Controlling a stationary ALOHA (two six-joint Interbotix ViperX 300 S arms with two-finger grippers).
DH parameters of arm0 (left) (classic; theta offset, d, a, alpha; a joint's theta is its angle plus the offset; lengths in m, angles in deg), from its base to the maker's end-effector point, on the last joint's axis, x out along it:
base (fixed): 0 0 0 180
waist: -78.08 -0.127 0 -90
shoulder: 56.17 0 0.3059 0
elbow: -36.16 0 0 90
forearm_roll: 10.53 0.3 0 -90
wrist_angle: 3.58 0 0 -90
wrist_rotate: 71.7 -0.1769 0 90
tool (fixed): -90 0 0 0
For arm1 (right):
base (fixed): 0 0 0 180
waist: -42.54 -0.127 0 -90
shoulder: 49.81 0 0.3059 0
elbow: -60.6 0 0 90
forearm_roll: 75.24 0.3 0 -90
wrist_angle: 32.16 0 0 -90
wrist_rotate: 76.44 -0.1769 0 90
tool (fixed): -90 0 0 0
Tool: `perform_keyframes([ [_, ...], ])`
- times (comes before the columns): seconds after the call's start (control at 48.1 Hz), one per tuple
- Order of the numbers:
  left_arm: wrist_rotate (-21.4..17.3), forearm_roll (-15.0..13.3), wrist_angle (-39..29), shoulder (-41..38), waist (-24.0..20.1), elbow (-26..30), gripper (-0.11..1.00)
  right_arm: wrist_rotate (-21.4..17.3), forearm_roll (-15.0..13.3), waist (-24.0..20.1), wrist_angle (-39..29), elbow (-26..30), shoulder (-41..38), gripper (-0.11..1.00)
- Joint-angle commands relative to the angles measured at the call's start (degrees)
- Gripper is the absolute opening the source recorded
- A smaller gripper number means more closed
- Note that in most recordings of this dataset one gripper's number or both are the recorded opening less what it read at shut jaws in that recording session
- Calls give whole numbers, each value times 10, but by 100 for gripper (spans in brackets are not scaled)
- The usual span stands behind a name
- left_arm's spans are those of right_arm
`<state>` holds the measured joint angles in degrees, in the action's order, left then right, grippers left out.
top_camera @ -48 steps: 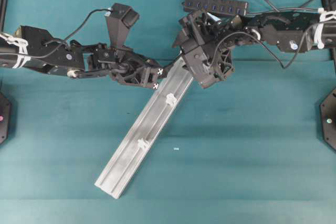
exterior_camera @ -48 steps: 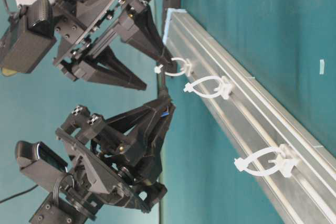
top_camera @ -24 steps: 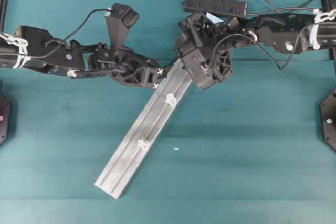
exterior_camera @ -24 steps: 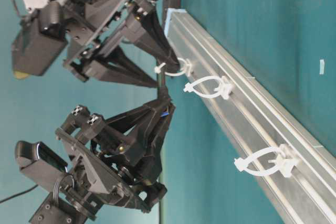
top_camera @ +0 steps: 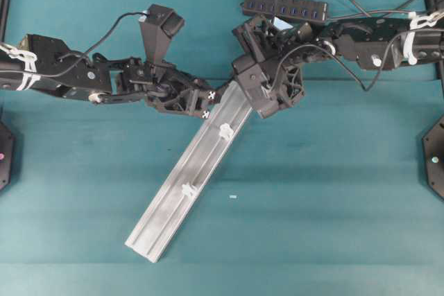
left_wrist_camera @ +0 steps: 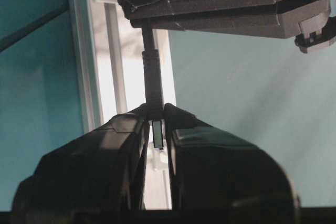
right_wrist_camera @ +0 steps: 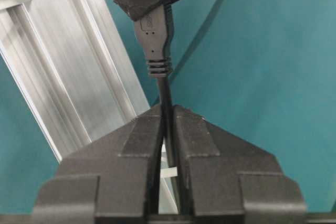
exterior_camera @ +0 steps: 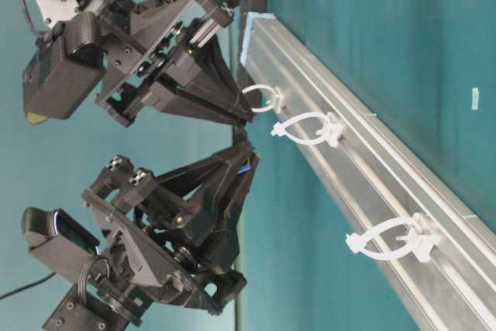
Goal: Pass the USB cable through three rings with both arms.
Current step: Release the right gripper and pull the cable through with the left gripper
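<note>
The USB cable [right_wrist_camera: 165, 95] runs as a thin dark cord up out of my right gripper [right_wrist_camera: 166, 109], which is shut on it just below the plug [right_wrist_camera: 155, 32]. My left gripper [left_wrist_camera: 156, 111] is shut on that plug, and the metal tip [left_wrist_camera: 157, 134] shows between its jaws. In the table-level view the two grippers meet tip to tip, right [exterior_camera: 246, 116] above left [exterior_camera: 242, 143], beside the first ring [exterior_camera: 263, 97]. The second ring [exterior_camera: 306, 129] and third ring [exterior_camera: 387, 242] stand further along the silver rail [exterior_camera: 372, 156]. I cannot tell whether the cord runs through any ring.
A black multi-port hub [top_camera: 284, 6] with blue sockets lies behind the right arm. The rail [top_camera: 163, 223] runs diagonally towards the table's front left, with two rings [top_camera: 225, 129] in sight on it. A small white scrap [top_camera: 232, 197] lies to its right.
My right gripper has shut on the cord just below the plug after standing open, and its arm has barely moved. The left gripper has kept still on the plug.
</note>
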<state>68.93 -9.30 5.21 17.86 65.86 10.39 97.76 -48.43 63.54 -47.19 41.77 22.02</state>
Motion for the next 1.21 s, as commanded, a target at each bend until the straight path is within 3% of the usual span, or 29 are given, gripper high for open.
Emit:
perform_keyframes([
  [0.0, -5, 3, 7, 30, 3, 13, 9, -4, 2, -4, 3, 7, -1, 7],
  [0.333, -6, 3, 40, 33, 5, 11, 9, -4, 1, -4, 2, 7, 0, 7],
  [0.395, -6, 3, 40, 33, 4, 8, 13, -4, 1, -4, 1, 7, 0, 7],
  [0.603, -6, 3, 34, 51, 4, -4, 70, 4, -8, -4, -13, 7, 0, 7],
  [0.728, -6, 3, 13, 66, 4, -13, 96, 6, -35, -4, -27, 6, 0, 7],
  [0.874, -9, 3, -12, 95, 4, -18, 97, 6, -77, -6, -38, 5, 1, 7],
  [1.186, -59, 3, -76, 178, 5, -52, 97, 8, -120, -6, -62, 1, 2, 7],
])
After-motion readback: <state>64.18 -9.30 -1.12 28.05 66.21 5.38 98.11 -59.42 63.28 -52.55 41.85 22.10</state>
